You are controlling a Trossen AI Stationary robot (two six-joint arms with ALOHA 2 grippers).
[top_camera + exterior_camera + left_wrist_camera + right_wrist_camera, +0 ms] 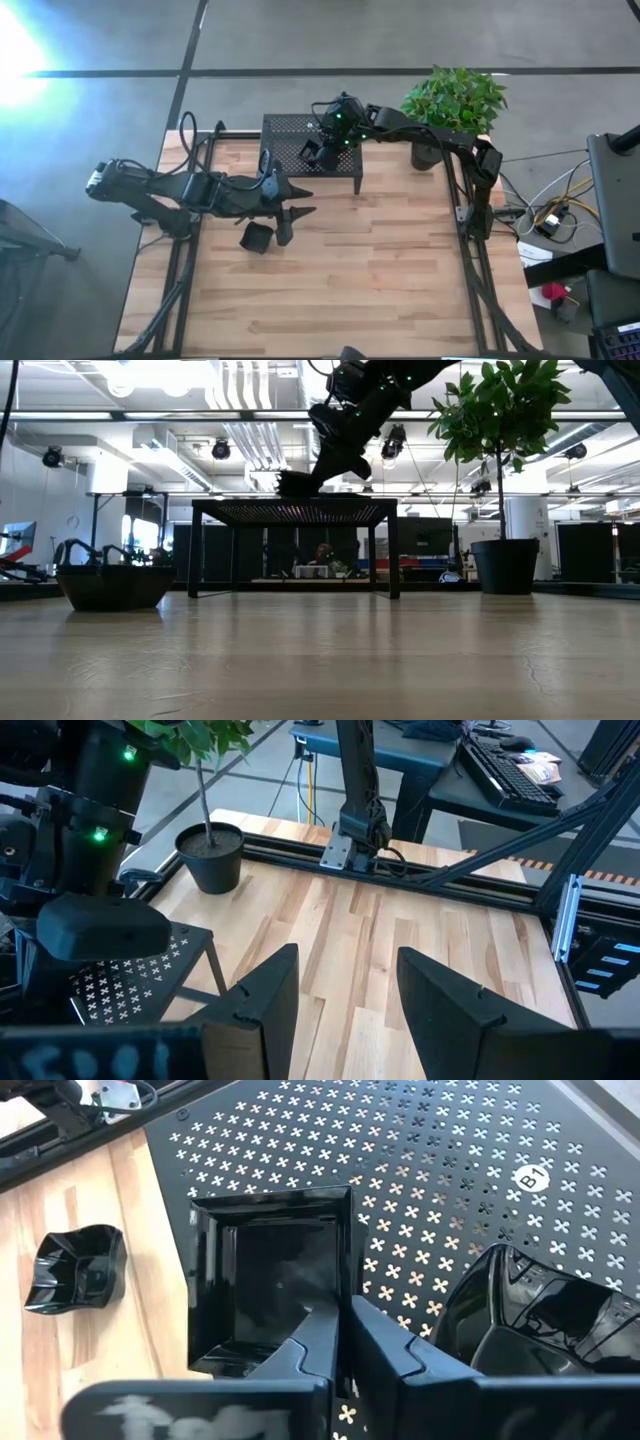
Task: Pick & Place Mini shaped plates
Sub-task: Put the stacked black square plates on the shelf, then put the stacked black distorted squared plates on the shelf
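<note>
While the right gripper [340, 1335] sat over the perforated stand [290, 130] at the back of the table [380, 270], its two fingers were pressed nearly together, pinching the near rim of a square mini plate [270, 1275]. That plate lay flat on the stand's top, at the edge facing the left arm. In the low view the same gripper [300, 482] came down from above onto the stand's top, plate at its tip.

A second glossy black dish [545, 1325], rounder, sat on the stand just beside the square one, on the other side of the fingers. Couldn't tell if the two touched.

A third small dish [75, 1268], irregular in shape, was down on the wood, off the stand and near the left arm; in the high view it lay at [256, 237], just beside the left gripper [300, 202].

The left gripper hovered well above the table in front of the stand, fingers spread wide, nothing between them. Its wrist view showed bare wood between the two fingers [265, 995].

A potted plant [452, 100] stood at the far right corner, beside the stand. The low view also showed a dark dish [110, 585] on the table at the left.
</note>
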